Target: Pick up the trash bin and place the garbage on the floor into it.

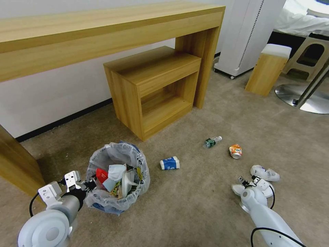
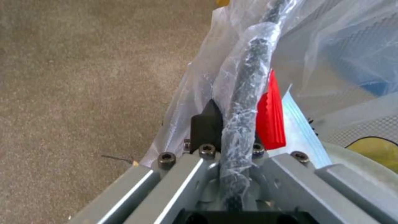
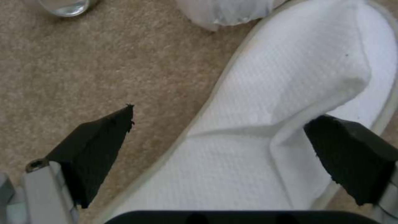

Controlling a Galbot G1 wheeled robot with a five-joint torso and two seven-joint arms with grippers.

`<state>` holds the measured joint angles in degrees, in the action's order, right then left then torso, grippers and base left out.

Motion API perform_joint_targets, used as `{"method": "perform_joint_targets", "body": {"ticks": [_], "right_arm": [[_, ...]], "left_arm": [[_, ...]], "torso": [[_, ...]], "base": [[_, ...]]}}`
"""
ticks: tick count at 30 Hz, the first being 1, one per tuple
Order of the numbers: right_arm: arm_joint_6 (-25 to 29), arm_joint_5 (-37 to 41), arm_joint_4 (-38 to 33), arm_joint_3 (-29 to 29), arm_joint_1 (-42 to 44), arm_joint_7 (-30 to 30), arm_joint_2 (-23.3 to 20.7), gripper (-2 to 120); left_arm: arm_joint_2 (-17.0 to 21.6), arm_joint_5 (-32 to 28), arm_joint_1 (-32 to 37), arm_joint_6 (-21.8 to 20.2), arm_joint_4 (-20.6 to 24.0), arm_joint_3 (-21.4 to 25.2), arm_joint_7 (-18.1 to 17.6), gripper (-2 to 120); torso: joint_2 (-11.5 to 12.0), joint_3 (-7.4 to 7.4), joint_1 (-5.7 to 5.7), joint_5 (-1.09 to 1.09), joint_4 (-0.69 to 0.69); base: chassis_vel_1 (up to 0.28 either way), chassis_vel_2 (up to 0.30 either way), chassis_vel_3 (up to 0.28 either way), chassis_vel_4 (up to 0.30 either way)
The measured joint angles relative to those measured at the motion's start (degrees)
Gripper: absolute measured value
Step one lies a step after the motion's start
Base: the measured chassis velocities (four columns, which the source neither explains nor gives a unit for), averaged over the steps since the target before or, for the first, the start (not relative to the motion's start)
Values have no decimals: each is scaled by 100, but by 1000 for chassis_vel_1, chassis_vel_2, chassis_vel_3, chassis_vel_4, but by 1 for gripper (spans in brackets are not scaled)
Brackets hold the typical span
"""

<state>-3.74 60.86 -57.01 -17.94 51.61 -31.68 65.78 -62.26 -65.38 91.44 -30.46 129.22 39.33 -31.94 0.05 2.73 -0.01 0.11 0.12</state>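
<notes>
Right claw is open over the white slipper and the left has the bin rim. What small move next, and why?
Probably ease the right claw down and shut it on the white textured cloth slipper. Its open black pads already sit on either side of the slipper's upper, which lies flat on the beige carpet. The left claw is clamped on the bag-lined rim of the small round trash bin, so the bin is ready.

Two pale grey-white arms are being shown in the head view, each ending in a rounded joint housing. A black cable is being looped beside each wrist. White blocky brackets are being carried above the left gripper (image 1: 89, 185). In the left wrist view, silver angled finger bars are being fastened with dark hex-socket screws (image 2: 207, 150), and a black pad (image 2: 206, 123) is being shown. On the right gripper (image 3: 224, 140), two black wedge-shaped pads (image 3: 97, 146) are being mounted on silver bars.
</notes>
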Motion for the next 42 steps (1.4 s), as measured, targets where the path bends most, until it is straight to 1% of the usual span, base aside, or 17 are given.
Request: {"method": "perform_joint_targets", "body": {"ticks": [11, 24, 34, 42], "right_arm": [[0, -29, 165, 4, -181, 19, 65, 100], [59, -134, 111, -37, -86, 7, -61, 100], [48, -58, 37, 31, -145, -13, -6, 100], [36, -56, 156, -28, -192, 0, 32, 100]], "left_arm": [[7, 0, 26, 9, -15, 9, 1, 0], [-37, 58, -2, 33, -60, -50, 62, 0], [-52, 72, 43, 41, -22, -8, 65, 0], [-49, 72, 45, 47, -25, -17, 67, 0]], "torso": [[0, 1, 0, 0, 0], [0, 1, 0, 0, 1], [0, 1, 0, 0, 0], [0, 1, 0, 0, 0]], "base": [[0, 0, 0, 0], [0, 0, 0, 0], [0, 0, 0, 0], [0, 0, 0, 0]]}}
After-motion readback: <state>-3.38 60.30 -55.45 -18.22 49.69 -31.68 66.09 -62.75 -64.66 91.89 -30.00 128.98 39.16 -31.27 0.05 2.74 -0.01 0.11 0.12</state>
